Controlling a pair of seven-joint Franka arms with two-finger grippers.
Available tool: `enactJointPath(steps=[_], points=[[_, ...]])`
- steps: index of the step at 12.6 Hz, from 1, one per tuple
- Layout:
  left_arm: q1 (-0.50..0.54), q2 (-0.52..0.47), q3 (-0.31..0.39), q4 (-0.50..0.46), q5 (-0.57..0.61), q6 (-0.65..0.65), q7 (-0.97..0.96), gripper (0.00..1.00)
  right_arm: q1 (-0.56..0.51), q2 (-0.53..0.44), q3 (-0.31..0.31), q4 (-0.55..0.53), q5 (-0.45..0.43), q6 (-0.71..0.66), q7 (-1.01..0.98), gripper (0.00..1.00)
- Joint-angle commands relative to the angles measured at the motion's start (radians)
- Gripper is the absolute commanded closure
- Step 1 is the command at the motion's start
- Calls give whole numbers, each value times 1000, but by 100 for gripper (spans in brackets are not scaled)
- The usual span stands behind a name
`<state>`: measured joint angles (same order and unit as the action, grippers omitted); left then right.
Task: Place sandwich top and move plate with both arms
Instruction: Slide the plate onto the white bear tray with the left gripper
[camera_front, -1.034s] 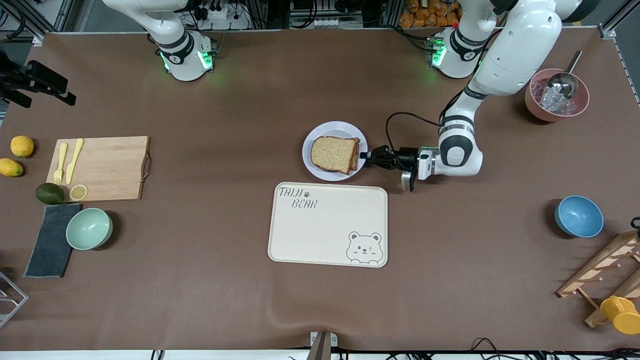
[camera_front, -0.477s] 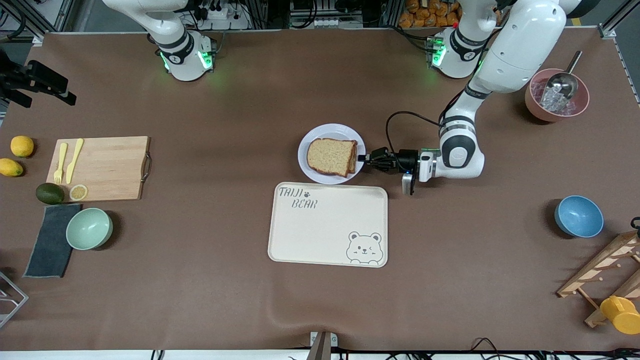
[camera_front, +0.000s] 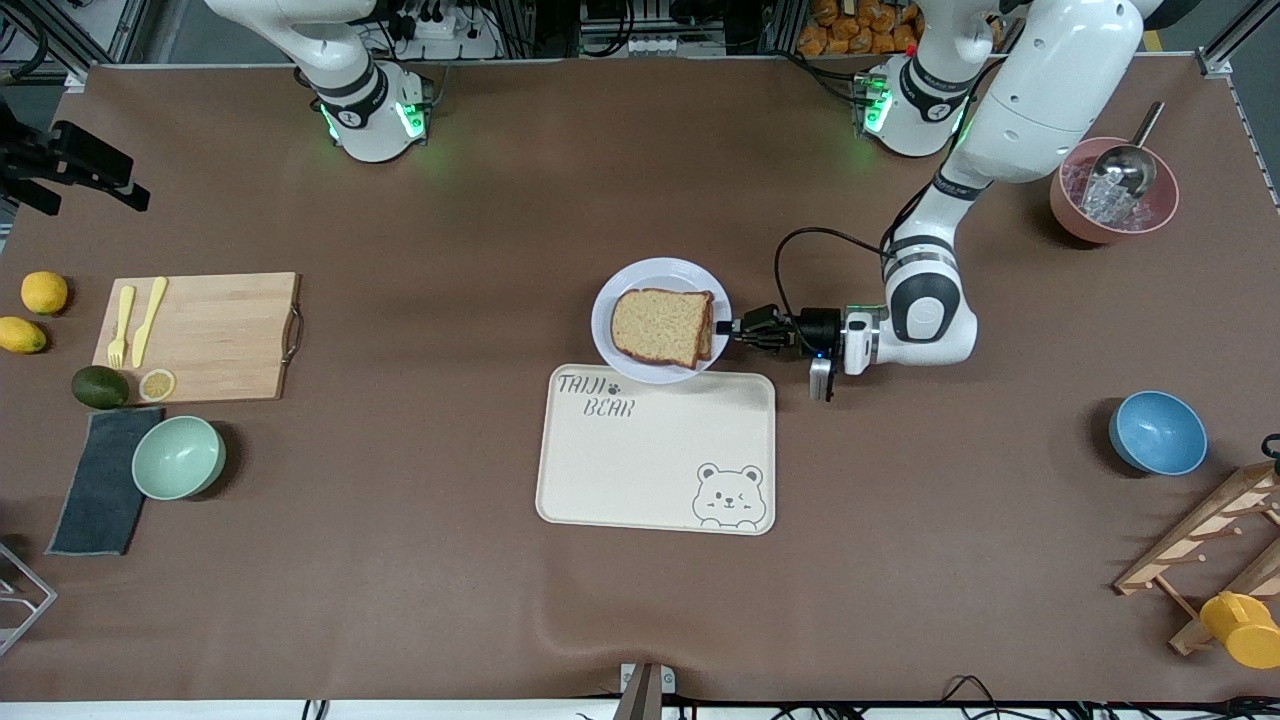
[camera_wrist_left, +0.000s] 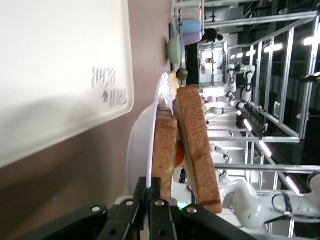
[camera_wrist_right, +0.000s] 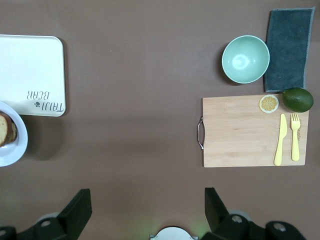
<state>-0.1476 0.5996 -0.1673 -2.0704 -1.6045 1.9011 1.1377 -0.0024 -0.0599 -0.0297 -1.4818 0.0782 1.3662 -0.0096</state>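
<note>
The plate (camera_front: 640, 278) carries a stacked sandwich, and the sandwich top (camera_front: 662, 326), a plain brown slice, lies uppermost on it. My left gripper (camera_front: 728, 327) is shut on the plate's rim at the side toward the left arm's end. The left wrist view shows the rim (camera_wrist_left: 137, 150) pinched edge-on between the left gripper's (camera_wrist_left: 150, 187) jaws, with the sandwich top (camera_wrist_left: 197, 145) beside it. The plate's near edge overlaps the far edge of the cream bear tray (camera_front: 650, 460). My right gripper (camera_wrist_right: 148, 197) hangs open high over bare table, and the plate (camera_wrist_right: 15, 150) shows at the edge of its view.
A cutting board (camera_front: 205, 335) with yellow fork and knife, an avocado, lemons, a green bowl (camera_front: 178, 457) and a grey cloth lie toward the right arm's end. A blue bowl (camera_front: 1157, 432), a pink bowl with a scoop (camera_front: 1113, 190) and a wooden rack (camera_front: 1210, 540) stand toward the left arm's end.
The left gripper has carried the plate and sandwich toward the front camera, so its near edge now overlaps the tray. The right gripper stays open.
</note>
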Motion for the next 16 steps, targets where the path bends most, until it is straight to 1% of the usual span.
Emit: enactJointPath(steps=[1, 3, 7, 8, 12, 16], points=[[-1, 11, -8, 51, -54, -20, -26, 100, -4, -5, 4, 1, -17, -9, -3, 0], [-3, 14, -8, 72, -75, -20, -59, 100, -4, -3, 4, 1, -17, -7, -3, 0], [2, 34, -6, 130, -78, -16, -108, 100, -4, -1, 4, 0, -17, -6, -3, 0], [0, 45, -5, 145, -78, -10, -124, 100, -4, -1, 4, 0, -15, -7, -1, 0], [3, 130, 0, 266, -74, 22, -136, 100, -2, -1, 2, -2, -15, -7, -3, 0], [6, 166, 8, 325, -63, 44, -165, 100, -2, -1, 4, -2, -15, -7, -3, 0]])
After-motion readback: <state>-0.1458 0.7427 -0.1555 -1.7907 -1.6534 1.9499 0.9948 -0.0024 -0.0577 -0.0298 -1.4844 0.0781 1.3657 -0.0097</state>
